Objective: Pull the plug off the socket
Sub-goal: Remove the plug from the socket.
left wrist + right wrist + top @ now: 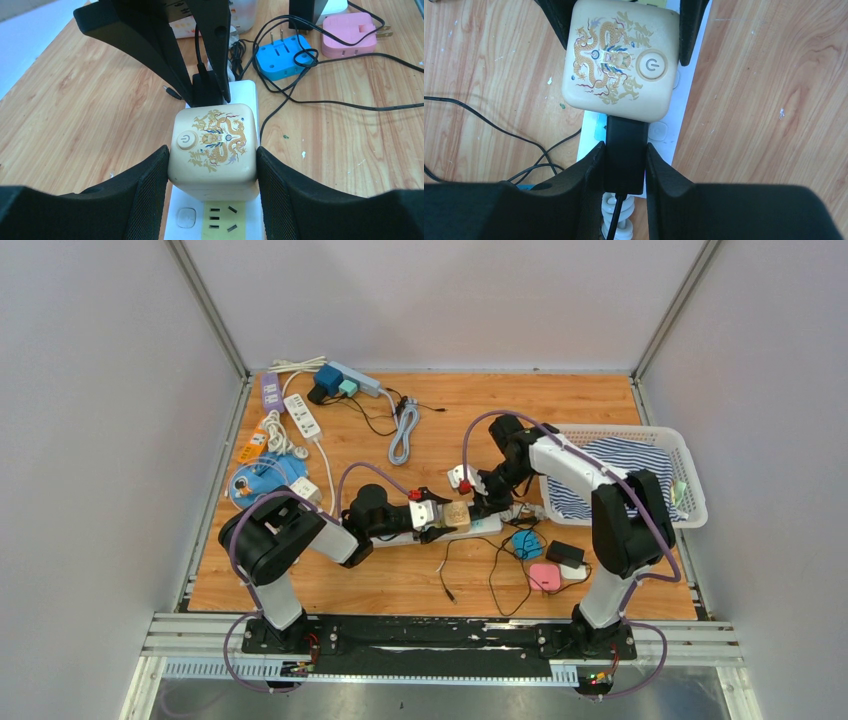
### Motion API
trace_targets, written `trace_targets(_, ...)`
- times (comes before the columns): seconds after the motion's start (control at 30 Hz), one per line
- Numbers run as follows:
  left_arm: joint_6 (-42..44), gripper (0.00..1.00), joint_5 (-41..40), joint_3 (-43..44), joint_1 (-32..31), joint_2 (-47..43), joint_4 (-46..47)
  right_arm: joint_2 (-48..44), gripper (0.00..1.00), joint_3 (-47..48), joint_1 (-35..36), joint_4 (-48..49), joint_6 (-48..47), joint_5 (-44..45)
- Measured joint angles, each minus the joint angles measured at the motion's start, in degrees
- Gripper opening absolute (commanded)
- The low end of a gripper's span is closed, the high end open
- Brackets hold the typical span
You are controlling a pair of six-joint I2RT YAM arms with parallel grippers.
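Just right of the middle in the top view, the left fingers [150,195] hug the cream cube [214,150] on both sides; they are about half open and their pads touch it. The cube is held above the white power strip [244,92] on the tabletop [75,125]. Just right of the cube is the black plug [625,145]; I think this is the thing to pull. It is stuck into the cube's side, low in the middle of the right wrist view. The right fingers [664,185] are squeezed tight on its two sides.

To do this well, the left fingers should hold the cube firm so it does not slide; the right fingers should pull straight back along the plug, with no twist or tip, or the pins may jam.

The plug's long way runs along the strip, left to right in the top view; its pin end points left into the cube; its cord [614,220] end points right, toward the basket [690,455].
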Motion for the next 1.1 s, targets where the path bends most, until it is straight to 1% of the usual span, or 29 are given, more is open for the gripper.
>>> trace_targets(0.2,-0.5,0.05,0.0,-0.3,0.0,0.0,0.2,-0.3,0.00,0.1,1.5,0.2,0.8,3.0)
trace_targets(0.43,-0.7,0.05,-0.4,-0.3,0.0,0.0,0.6,-0.5,0.00,0.1,0.0,0.4,2.3,1.4)
trace_targets(0.83,-1.2,0.05,-0.5,-0.3,-0.1,0.0,1.4,-0.7,0.00,0.4,-0.7,-1.2,0.0,-0.5)
trace_targets(1.1,-1.6,0.04,-0.8,-0.5,-0.3,0.0,1.6,-0.5,0.00,1.4,0.9,-1.7,0.7,2.5)
